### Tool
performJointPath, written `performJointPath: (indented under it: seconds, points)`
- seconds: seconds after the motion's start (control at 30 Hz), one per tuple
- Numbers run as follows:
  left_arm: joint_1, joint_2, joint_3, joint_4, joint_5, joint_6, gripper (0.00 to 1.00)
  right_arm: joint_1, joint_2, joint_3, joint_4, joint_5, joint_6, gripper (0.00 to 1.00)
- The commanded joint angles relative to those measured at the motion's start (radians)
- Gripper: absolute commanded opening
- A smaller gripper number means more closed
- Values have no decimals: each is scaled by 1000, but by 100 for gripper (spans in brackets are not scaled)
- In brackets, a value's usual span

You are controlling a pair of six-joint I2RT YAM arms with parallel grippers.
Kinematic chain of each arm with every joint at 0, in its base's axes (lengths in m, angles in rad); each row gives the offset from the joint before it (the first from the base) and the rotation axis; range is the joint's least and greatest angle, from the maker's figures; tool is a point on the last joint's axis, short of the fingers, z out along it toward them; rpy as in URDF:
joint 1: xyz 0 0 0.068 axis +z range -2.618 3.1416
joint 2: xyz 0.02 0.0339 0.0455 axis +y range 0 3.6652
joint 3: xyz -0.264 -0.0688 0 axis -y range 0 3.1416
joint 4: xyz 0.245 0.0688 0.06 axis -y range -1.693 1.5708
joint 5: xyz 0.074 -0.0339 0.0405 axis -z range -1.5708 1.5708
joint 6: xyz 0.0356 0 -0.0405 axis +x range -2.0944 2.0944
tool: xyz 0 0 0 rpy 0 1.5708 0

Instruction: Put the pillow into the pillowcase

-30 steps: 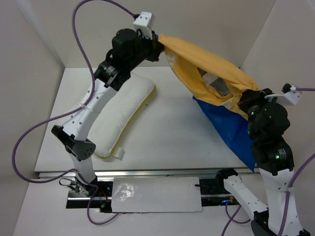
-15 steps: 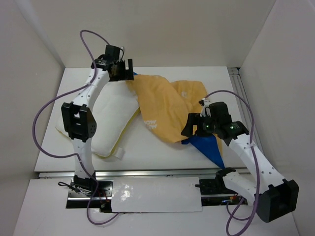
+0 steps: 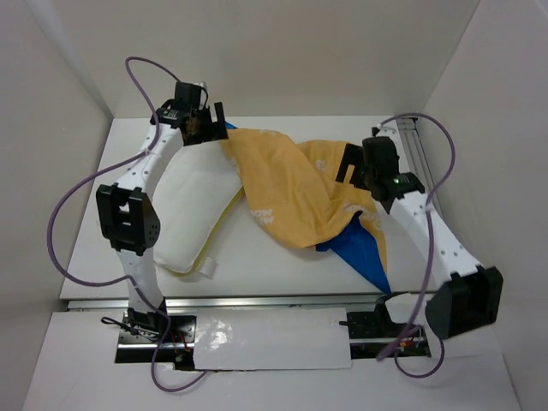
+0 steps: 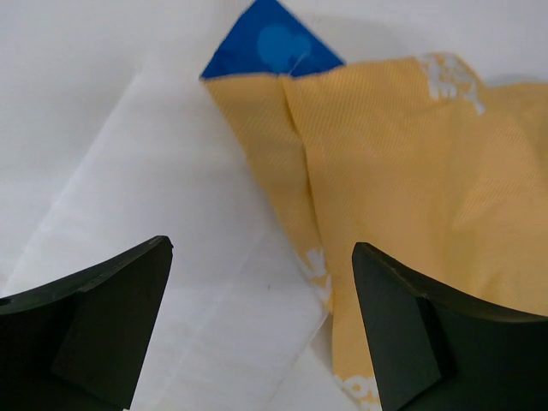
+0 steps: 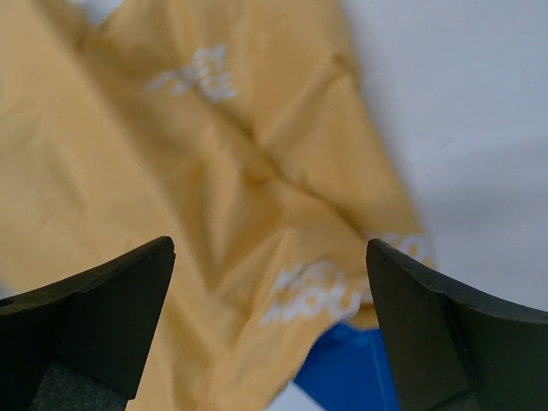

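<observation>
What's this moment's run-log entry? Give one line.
left pincer open | right pincer open | pillowcase lying loose, edge on pillow | pillow not yet inside

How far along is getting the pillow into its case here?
Nothing done: the white quilted pillow lies outside the floppy orange-and-blue pillowcase, crumpled overlapping its edge. In hand: nothing; left gripper and right gripper hover open. Left: open the case, insert pillow.
</observation>
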State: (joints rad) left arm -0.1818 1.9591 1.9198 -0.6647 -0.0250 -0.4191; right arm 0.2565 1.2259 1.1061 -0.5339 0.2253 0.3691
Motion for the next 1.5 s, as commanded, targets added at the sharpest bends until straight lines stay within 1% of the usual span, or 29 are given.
performJointPath:
  seconds: [0.0,0.13,0.17,0.3,0.37,0.4,0.43,0.5,0.53,0.6,0.63,0.67,0.7,0.73,0.77,0.83,0.87,0.9,0.93,1.0,1.03,1.07,1.1,1.13,1.17,1.2,1.23,1.37,1.47]
  points:
    - [2,102,129,34,-33,-44,99,-52,157,104,87,174,-7,100]
    - [2,214,234,2,-67,-53,99,-111,346,204,158,105,-97,100]
    - [2,231,248,2,-67,-53,99,-111,406,216,210,92,-120,100]
    - [2,296,280,11,-56,-53,99,-167,550,247,337,13,-182,100]
    - [2,314,280,31,-18,-53,97,-192,613,287,368,-76,-196,100]
    - [2,323,280,43,-1,-53,92,-206,674,300,368,-98,-209,100]
    - [2,323,269,68,16,-44,77,-206,704,313,379,-131,-234,100]
    - [-7,334,257,94,69,-31,54,-206,780,336,394,-156,-243,100]
    - [-7,334,243,111,91,-21,38,-206,802,346,408,-174,-258,100]
    - [-7,334,223,161,200,17,16,-206,845,347,434,-224,-259,100]
    - [-7,334,223,162,233,26,0,-206,845,347,462,-257,-259,76]
    - [-7,334,223,162,234,26,0,-197,845,327,477,-268,-250,56]
    - [-7,334,223,162,234,39,0,-197,845,327,495,-277,-249,39]
    - [-7,301,223,162,234,39,0,-197,831,315,508,-277,-249,23]
    - [-7,281,214,162,249,51,0,-197,816,314,521,-277,-240,0]
    - [4,229,205,177,287,65,0,-197,738,314,531,-236,-240,0]
    - [4,160,184,189,298,65,0,-197,659,301,540,-186,-251,0]
    - [4,120,173,189,298,74,0,-197,658,301,540,-160,-251,0]
    - [4,75,159,201,298,74,0,-197,562,290,540,-120,-251,0]
    - [4,-82,95,212,249,74,0,-197,460,281,540,4,-251,0]
    - [-7,-139,73,212,229,74,0,-197,352,281,513,49,-251,0]
    - [-21,-201,18,226,183,74,0,-197,298,281,512,125,-251,0]
    - [-33,-330,-13,235,145,74,0,-197,241,268,497,167,-251,0]
    - [-65,-395,-42,244,99,85,0,-206,128,268,497,204,-260,0]
    - [-79,-458,-92,257,33,94,0,-206,71,258,497,244,-272,0]
    - [-91,-518,-106,257,4,94,0,-206,20,258,497,256,-272,0]
    - [-100,-630,-116,248,-24,77,0,-215,-73,277,465,267,-272,0]
    - [-128,-849,-127,217,-79,68,0,-215,-239,382,401,286,-318,0]
    - [-128,-942,-107,189,-64,89,0,-215,-307,481,353,307,-361,0]
